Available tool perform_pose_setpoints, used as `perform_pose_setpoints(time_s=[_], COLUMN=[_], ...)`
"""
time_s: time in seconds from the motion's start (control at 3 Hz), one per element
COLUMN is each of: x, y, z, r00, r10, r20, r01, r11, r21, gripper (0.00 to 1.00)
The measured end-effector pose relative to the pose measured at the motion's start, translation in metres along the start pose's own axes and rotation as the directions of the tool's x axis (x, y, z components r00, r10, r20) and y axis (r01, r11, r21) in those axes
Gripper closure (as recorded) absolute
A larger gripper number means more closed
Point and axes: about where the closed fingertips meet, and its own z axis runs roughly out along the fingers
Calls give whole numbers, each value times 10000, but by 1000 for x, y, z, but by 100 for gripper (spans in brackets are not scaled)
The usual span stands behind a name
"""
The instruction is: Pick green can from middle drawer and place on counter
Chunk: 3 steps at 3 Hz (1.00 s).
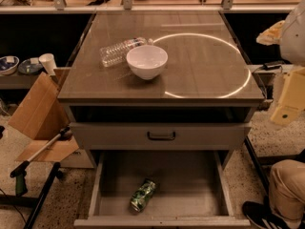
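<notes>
Camera view: the arm (296, 32) comes in at the right edge, a white rounded body up high with cream parts below it. The gripper (287, 100) hangs at the right edge, off the right side of the counter (205, 87), about level with its front edge and well apart from the can. It touches nothing. Can't tell whether it is spread or pressed together.

The green can (143, 195) lies on its side on the floor of the middle drawer (190, 182), left of centre and near the front lip, tilted with one end toward the front-left. The drawer is pulled fully out at the bottom of the cabinet. Nothing else is in it.

Above it is a closed drawer front (119, 136) with a dark bar handle (161, 136).

On the counter a white bowl (147, 61) stands upright left of centre. A clear plastic bottle (119, 51) lies on its side just behind and left of it, touching or almost touching. A bright ring reflection covers the right half of the top.

A cardboard box (35, 111) leans at the left of the cabinet, with a grabber tool (38, 152) in front of it. A person's knee (286, 190) and shoe (259, 216) show at bottom right.
</notes>
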Motion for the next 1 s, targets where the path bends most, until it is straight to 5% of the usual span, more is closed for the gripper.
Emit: perform_pose_setpoints(time_s=[0.67, 1.0], x=[-21, -34], y=[28, 38], z=[38, 72], r00=[9802, 9357], r10=[-1970, -3526], r20=[213, -120], r01=[1972, 3515], r11=[9804, 9346], r21=[-45, -541], gripper=[0, 0])
